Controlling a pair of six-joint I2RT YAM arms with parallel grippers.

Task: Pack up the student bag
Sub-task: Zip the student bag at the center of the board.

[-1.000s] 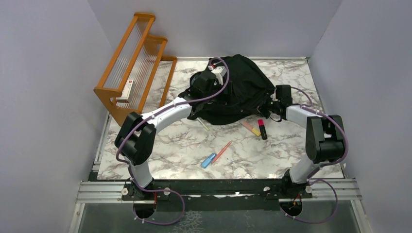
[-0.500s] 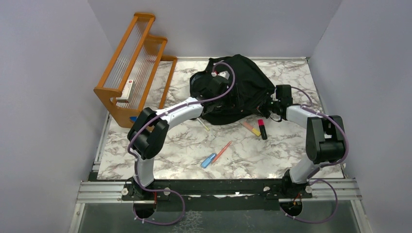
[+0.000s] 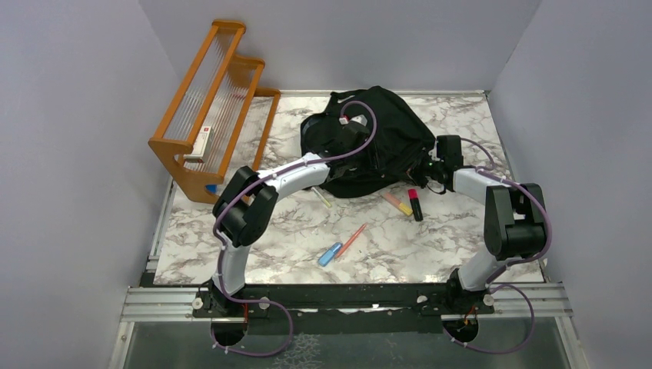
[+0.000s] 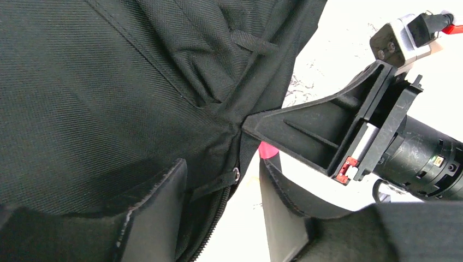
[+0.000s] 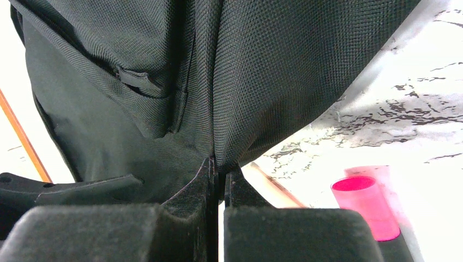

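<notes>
The student bag (image 3: 384, 127) lies slumped on the table (image 3: 254, 223), with a wooden rack (image 3: 207, 115) to its left. My right gripper (image 5: 218, 164) is clamped on fabric at the bag's right edge. My left gripper (image 4: 221, 172) stands apart over the bag's zip edge. A pink highlighter (image 3: 415, 204) lies just in front of the bag.

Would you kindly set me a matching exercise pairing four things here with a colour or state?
Things: 1 backpack; 2 rack; 3 right pincer; 4 left pincer.
Descriptions: A open; B orange wood; C shut on the backpack; D black fabric.
Pairs: 1-D, 2-B, 3-C, 4-A.
</notes>
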